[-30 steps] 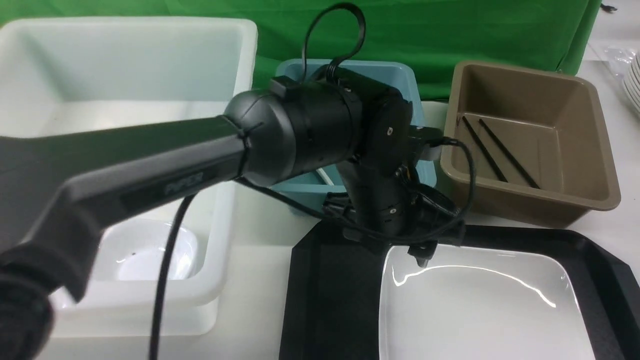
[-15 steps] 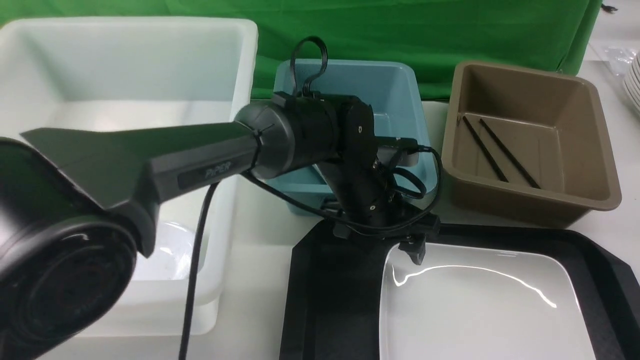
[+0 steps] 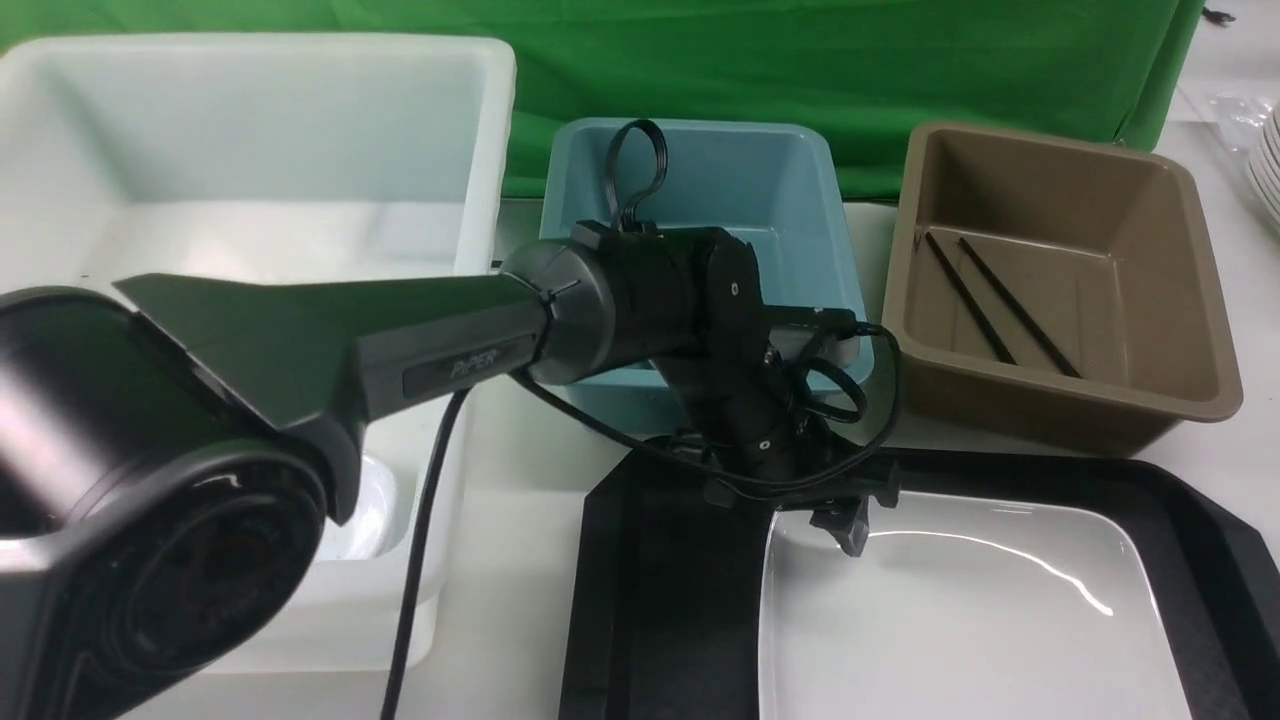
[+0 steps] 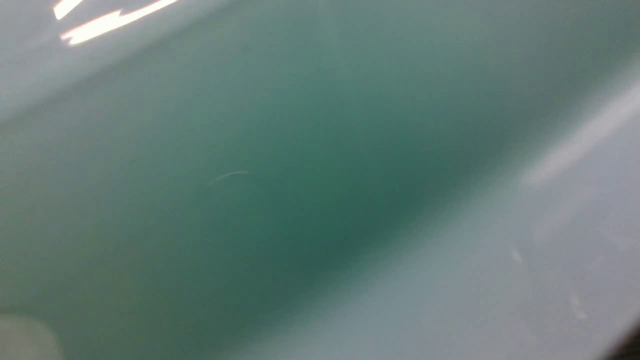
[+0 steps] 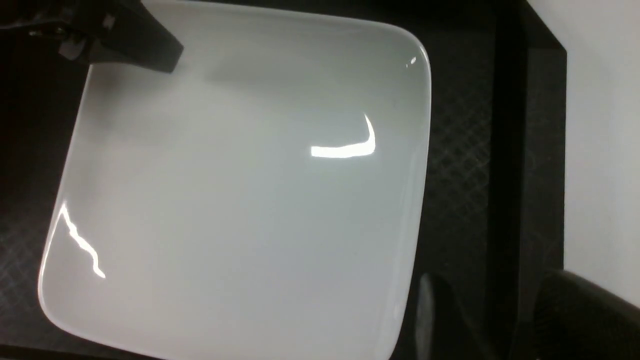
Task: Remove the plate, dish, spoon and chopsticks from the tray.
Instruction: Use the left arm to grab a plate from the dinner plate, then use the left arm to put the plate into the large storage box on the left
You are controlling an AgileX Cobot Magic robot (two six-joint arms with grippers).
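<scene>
Left pincer [image 3: 847, 527]: above the plate's [image 3: 960, 620] far-left corner; it is spread wide; we cannot tell whether it is closing.
Right pincer [image 5: 492, 300]: spread above the tray [image 5: 505, 150].

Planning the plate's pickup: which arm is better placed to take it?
Likely left: the left hand is at the plate's far left corner; the right hand hangs off its side, over the tray.

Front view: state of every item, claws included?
plate: flat on the tray
tray: holds the plate
chopsticks: lying in the brown bin
dish: in the white bin
left claw: at the plate's far left corner, wide open, whether closing unclear
right claw: open, empty, near the tray's edge
</scene>
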